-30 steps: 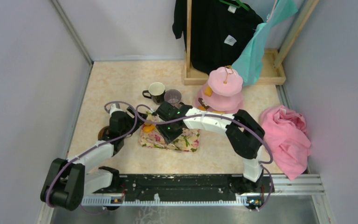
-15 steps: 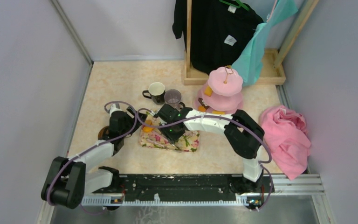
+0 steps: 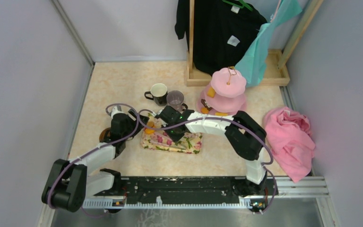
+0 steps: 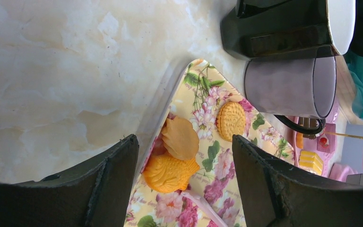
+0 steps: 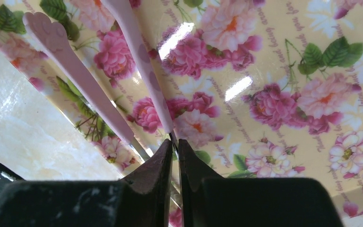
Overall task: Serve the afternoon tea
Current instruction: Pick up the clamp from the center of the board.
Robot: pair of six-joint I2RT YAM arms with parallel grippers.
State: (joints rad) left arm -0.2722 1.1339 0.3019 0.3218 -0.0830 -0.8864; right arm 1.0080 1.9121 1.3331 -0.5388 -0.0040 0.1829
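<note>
My right gripper is low over the flower-patterned tray, shut on the thin metal stem of a pink-handled utensil. A second pink-handled utensil lies beside it. My left gripper hangs open above the tray's left end. Under it lie an orange fish-shaped snack, a brown shell-shaped snack and a round yellow biscuit. Behind the tray the smoky mug and the black mug stand side by side. The pink three-tier stand holds a few snacks. A brown coaster peeks out beside the left arm.
A wooden clothes rack with a black shirt and a teal garment stands at the back. A crumpled pink cloth lies at the right. Grey walls close in on the left and right.
My right gripper has shut on the utensil's stem and moved slightly lower over the tray. The left arm has not moved.
</note>
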